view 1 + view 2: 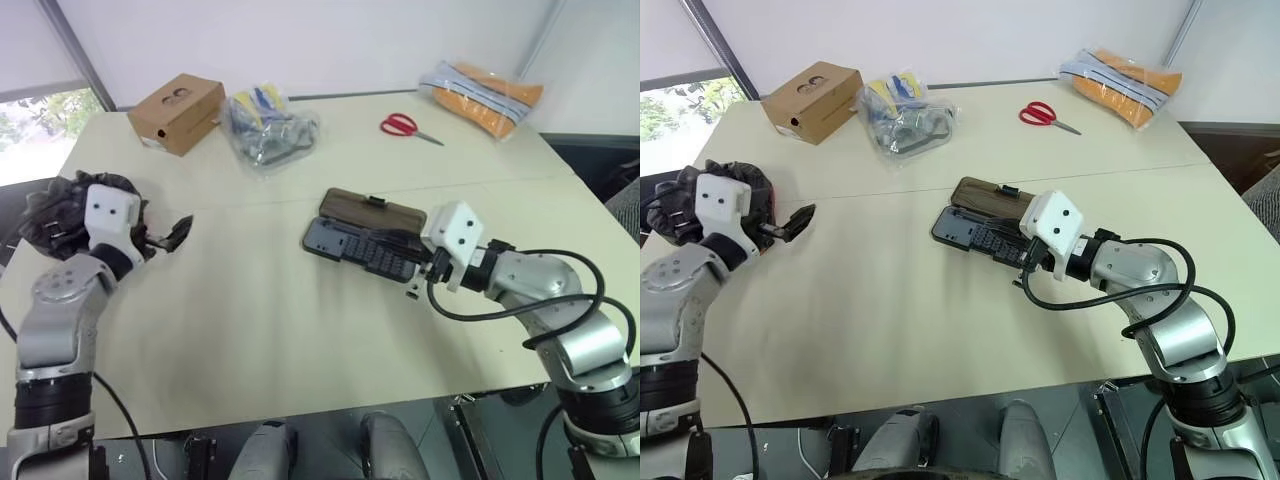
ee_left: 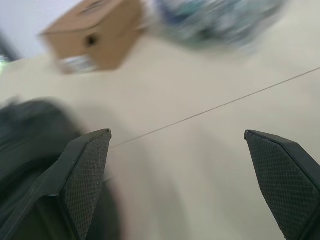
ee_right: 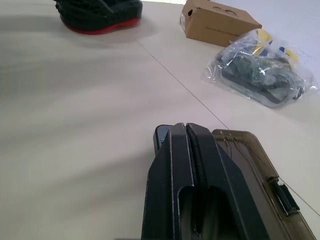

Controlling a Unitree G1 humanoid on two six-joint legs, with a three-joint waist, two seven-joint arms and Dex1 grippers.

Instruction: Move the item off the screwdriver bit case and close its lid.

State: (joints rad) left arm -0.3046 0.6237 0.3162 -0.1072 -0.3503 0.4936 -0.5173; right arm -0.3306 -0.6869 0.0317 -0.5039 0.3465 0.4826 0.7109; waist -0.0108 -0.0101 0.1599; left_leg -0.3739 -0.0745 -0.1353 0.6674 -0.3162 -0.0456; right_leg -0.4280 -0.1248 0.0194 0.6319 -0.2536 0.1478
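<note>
Bench point(image 1: 250, 330), cream. Left gripper point(image 1: 172, 234): fingers spread wide, holding nothing; black mitt point(image 1: 735, 185) just behind it, at the bench's left edge. Right gripper point(image 3: 187, 145): fingers pressed together, over the bit case point(image 1: 355, 247), whose smoky lid point(image 1: 372, 212) lies open just beyond. Further beyond both: cardboard box point(image 1: 178, 112), clear bag point(image 1: 268, 128), red scissors point(image 1: 405, 126), orange packet point(image 1: 482, 95).

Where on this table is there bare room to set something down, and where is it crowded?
Widest bare patch: the near half of the table, between the mitt at the left edge and the open case. A smaller one lies behind the case, below the scissors. The far edge is crowded: cardboard box, clear bag, orange pack.
</note>
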